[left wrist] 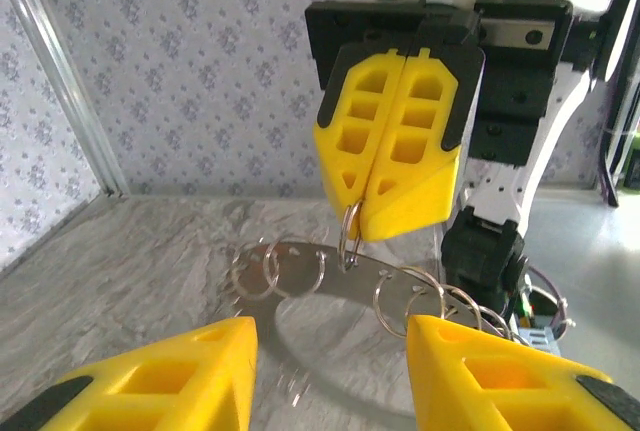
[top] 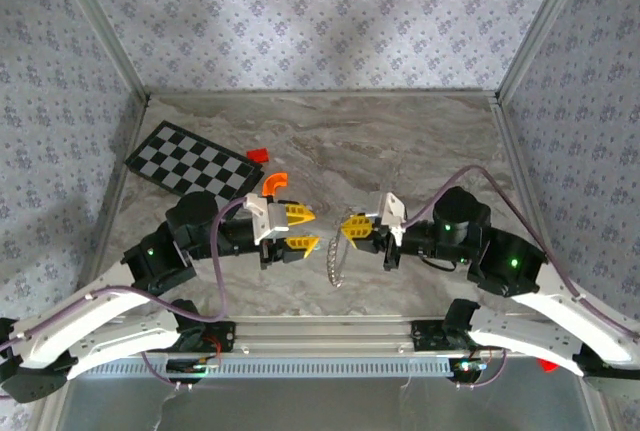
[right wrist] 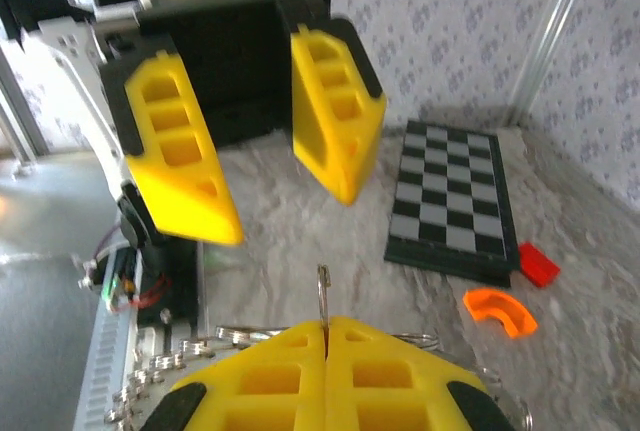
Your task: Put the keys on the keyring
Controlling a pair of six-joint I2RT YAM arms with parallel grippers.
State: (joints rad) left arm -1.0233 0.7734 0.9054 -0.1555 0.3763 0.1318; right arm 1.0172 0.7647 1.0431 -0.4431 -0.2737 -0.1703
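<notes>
The right end effector is clenched on the keyring, pinching one thin wire loop right at its fingertips. The rest of the keyring, a silvery flat hoop with small rings set along it, hangs from that loop in the air, well above the marbled bench between the two arms. The left end effector faces it from just across, released, its yellow fingers spread with nothing between them. No keys can be made out among the rings; they are too small to tell. Judging by its look, the keyring is light, hard metal: each loop is stiff and springy, and the hoop as a whole is stiff too and will swing but not sag from wherever it is pinched. The wire is smooth and thin, so it is likely to slip or twist out of flat pads unless it is gripped squarely across the loop. A good hold for the free left side would seem to be on a neighbouring ring near the pinched one, where the hoop will swing least. A checkered board, a red block and an orange curved piece lie apart on the left.
</notes>
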